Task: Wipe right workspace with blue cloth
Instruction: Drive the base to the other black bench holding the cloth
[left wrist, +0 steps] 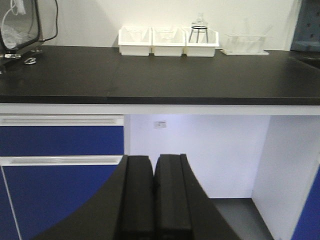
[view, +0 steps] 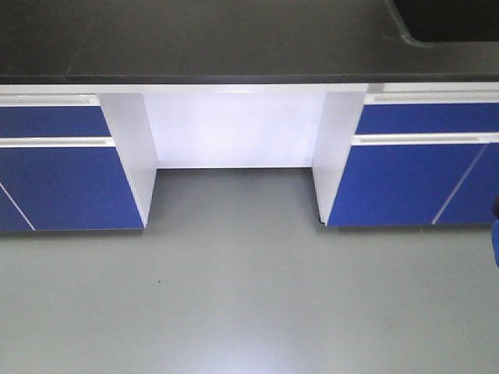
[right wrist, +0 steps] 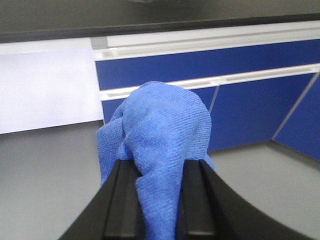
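Black bench [left wrist: 160, 75] across the frame, and three white bins [left wrist: 168, 42] line its back edge, a glass flask [left wrist: 199, 30] standing in the right-hand one. Clear rack [left wrist: 245, 44] just beside them. Sink [view: 452, 19] at the far corner. Below, blue drawer fronts [left wrist: 60, 141] flank a white knee recess [view: 234, 128], small label [left wrist: 160, 124] on its back panel. Grey floor [view: 234, 296] underneath.

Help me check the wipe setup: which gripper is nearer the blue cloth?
Right. The right gripper is shut on the blue cloth, which bunches up between its fingers. The left gripper is shut and empty, and no cloth shows in its view.
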